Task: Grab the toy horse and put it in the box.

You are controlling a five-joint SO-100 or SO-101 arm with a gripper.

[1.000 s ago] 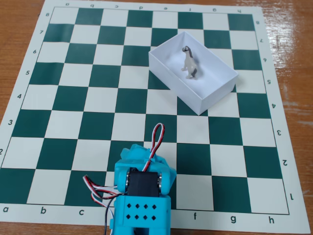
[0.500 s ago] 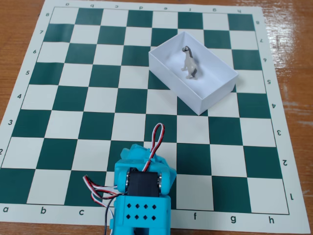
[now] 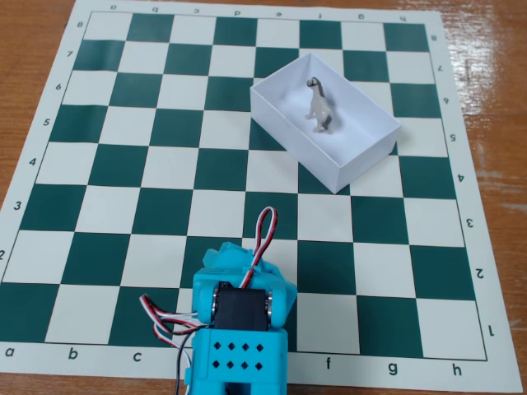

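Judging the toy horse (image 3: pixel 319 109), upright in the box (image 3: pixel 362 164), light and slippery, I'd pinch its body; gripper (image 3: pixel 235 257) state unclear.

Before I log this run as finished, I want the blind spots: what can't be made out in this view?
- Hand: fingers out of sight; open or shut unreadable.
- Arm base: cut off by the bottom edge.
- Toy horse in the box: too small to tell whether its feet rest flat.
- Chessboard corners: cropped by the frame.
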